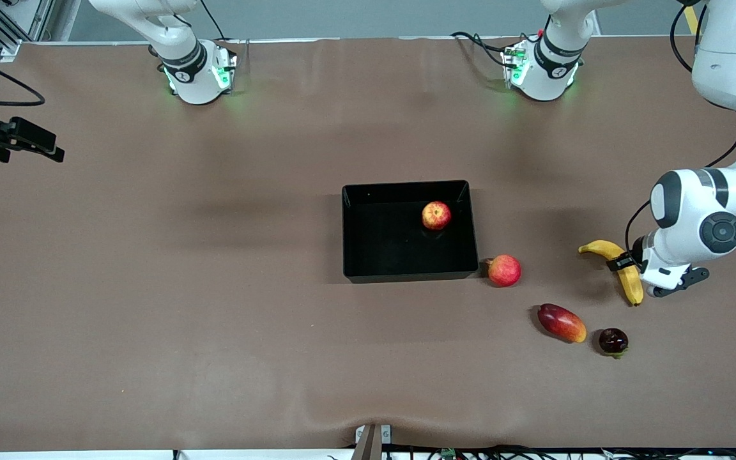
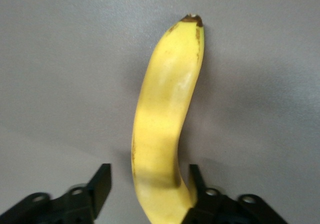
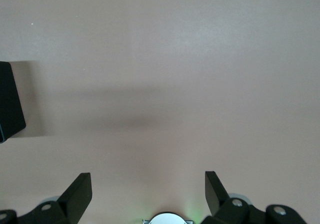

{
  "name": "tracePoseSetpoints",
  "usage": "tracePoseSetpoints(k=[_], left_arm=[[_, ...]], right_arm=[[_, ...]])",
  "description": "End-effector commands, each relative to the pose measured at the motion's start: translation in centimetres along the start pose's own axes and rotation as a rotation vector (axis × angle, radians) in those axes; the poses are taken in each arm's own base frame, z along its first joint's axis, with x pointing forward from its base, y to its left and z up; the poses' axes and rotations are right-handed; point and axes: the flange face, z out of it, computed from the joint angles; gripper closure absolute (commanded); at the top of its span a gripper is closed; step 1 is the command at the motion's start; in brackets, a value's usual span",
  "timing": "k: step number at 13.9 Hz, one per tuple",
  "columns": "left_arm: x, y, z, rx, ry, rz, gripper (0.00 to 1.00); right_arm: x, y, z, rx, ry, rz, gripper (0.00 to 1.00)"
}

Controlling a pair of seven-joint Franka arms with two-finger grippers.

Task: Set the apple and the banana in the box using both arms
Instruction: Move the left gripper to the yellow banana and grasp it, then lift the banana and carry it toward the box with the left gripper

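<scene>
1. Apple (image 1: 436,215) lies in the box (image 1: 368,271), toward the left arm's end; that half looks done.
2. Banana (image 1: 623,271) lies on the tabletop (image 1: 151,287), well apart from the box; not yet lifted.
3. Left claw (image 2: 150,184) is down at the banana, fingers spread astride it (one touching).
4. Right claw (image 3: 148,186) is spread wide, holding nothing, over bare tabletop; that arm waits.

A pinkish-red round fruit (image 1: 504,270), a mango (image 1: 561,322) and a dark round fruit (image 1: 613,341) lie on the brown table (image 1: 151,287)
</scene>
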Motion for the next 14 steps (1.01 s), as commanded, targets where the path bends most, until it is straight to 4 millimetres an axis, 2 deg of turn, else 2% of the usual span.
tracePoseSetpoints(k=[1,4,6,8,9,11,13,14], left_arm=[[0.3,0.3,-0.5,-0.013,0.017,-0.006,1.00],[0.3,0.2,-2.3,-0.011,0.032,0.003,1.00],[-0.6,0.5,-6.1,0.010,0.019,0.014,1.00],[-3.0,3.4,-11.5,0.022,0.001,0.058,1.00],[-4.4,5.4,-14.0,0.032,-0.005,0.069,1.00],[-7.2,10.8,-17.3,0.032,-0.021,0.039,1.00],[-10.6,17.0,-18.9,-0.007,-0.027,-0.039,1.00],[-12.2,19.9,-19.0,-0.025,-0.039,-0.072,1.00]], right_arm=[[-0.5,-0.5,-1.5,0.000,0.024,-0.007,0.00],[-0.6,-0.6,-1.2,0.000,-0.007,-0.016,0.00],[-0.6,-0.6,-1.4,-0.011,-0.001,-0.014,0.00],[-0.7,0.0,-2.2,-0.002,0.016,-0.003,0.00],[-0.7,-0.1,-2.4,-0.004,0.021,-0.004,0.00],[-0.5,-0.6,-2.2,-0.004,0.019,-0.015,0.00],[-0.5,-0.8,-2.3,-0.010,0.023,-0.020,0.00],[-0.4,-0.7,-2.4,-0.010,0.031,-0.018,0.00]])
